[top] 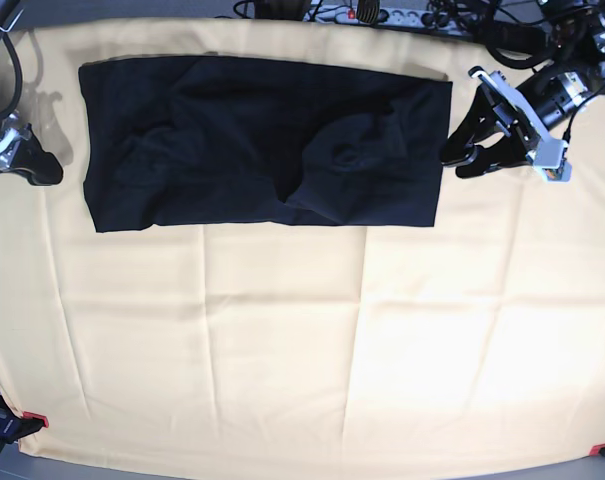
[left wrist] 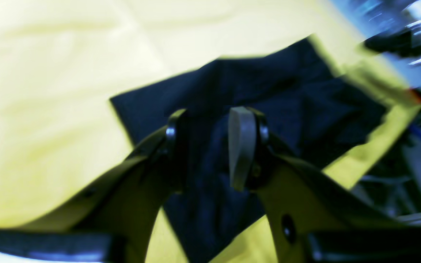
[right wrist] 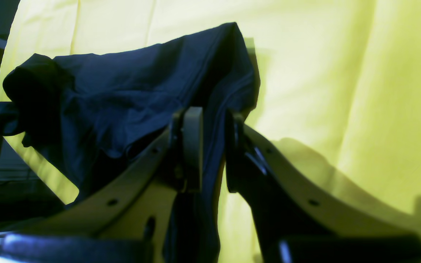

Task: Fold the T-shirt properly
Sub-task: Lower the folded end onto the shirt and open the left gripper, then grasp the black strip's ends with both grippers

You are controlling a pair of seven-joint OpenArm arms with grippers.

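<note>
The black T-shirt [top: 262, 140] lies as a wide folded band across the far part of the pale yellow cloth [top: 282, 350], bunched near its middle right. My left gripper [top: 460, 158] is at the shirt's right edge. In the left wrist view its jaws [left wrist: 210, 113] stand close together with black fabric [left wrist: 269, 84] lying below them. My right gripper [top: 44, 170] is at the shirt's left end. In the right wrist view its jaws [right wrist: 212, 113] are part open and empty above the shirt [right wrist: 122, 91], which lies below the fingers.
A power strip and cables [top: 382, 15] run along the far edge behind the shirt. Red clamps [top: 32, 418] hold the cloth at the near corners. The cloth's far edge lies just beyond the shirt [left wrist: 371, 84].
</note>
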